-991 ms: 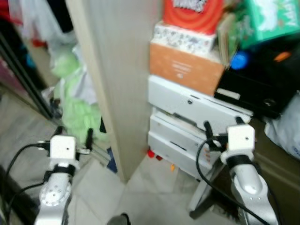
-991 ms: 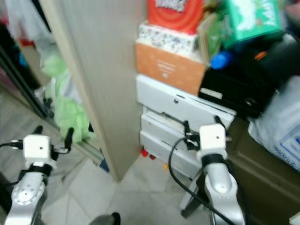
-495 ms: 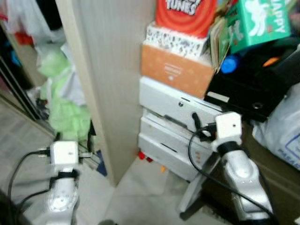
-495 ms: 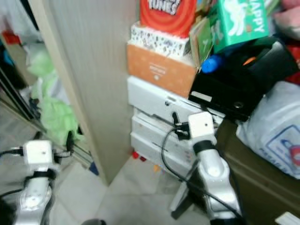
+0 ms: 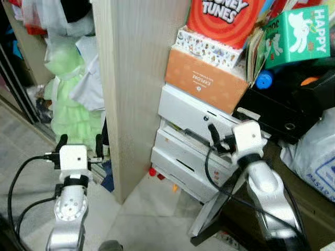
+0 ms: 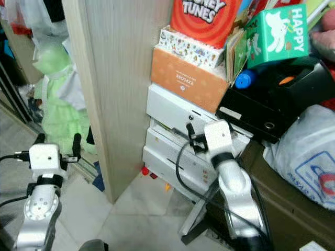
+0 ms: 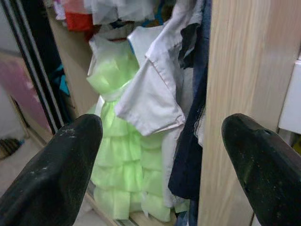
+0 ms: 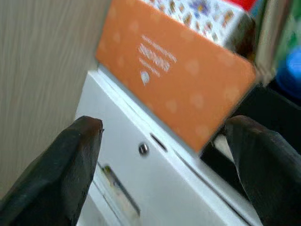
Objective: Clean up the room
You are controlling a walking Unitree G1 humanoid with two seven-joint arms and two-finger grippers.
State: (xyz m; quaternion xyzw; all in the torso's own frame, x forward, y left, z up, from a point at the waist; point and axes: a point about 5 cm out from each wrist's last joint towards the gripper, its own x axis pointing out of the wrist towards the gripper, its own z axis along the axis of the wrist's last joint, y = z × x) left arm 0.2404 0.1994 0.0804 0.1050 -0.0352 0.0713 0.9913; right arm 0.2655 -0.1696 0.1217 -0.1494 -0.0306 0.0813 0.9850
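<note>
A light wooden wardrobe panel (image 5: 136, 78) stands in front of me. Left of it, clothes hang in the open wardrobe: a green ruffled dress (image 7: 117, 155) and a white shirt (image 7: 155, 94). My left gripper (image 5: 80, 142) is held low before them, open and holding nothing. Right of the panel is a stack of white drawers (image 5: 191, 112) with an orange box (image 8: 183, 89) on top. My right gripper (image 8: 164, 155) is open close in front of the drawers, apart from them.
Above the orange box sit a patterned box (image 5: 209, 44), a red cartoon box (image 5: 225, 15) and a green box (image 5: 296, 34). A black case (image 5: 293, 99) and a white plastic bag (image 5: 314, 157) fill the right. Small red and orange bits (image 5: 153, 171) lie on the floor tiles.
The whole view has swung and sharpened as the camera moved. My right gripper has come a little closer to the white drawers. Both grippers stay open.
</note>
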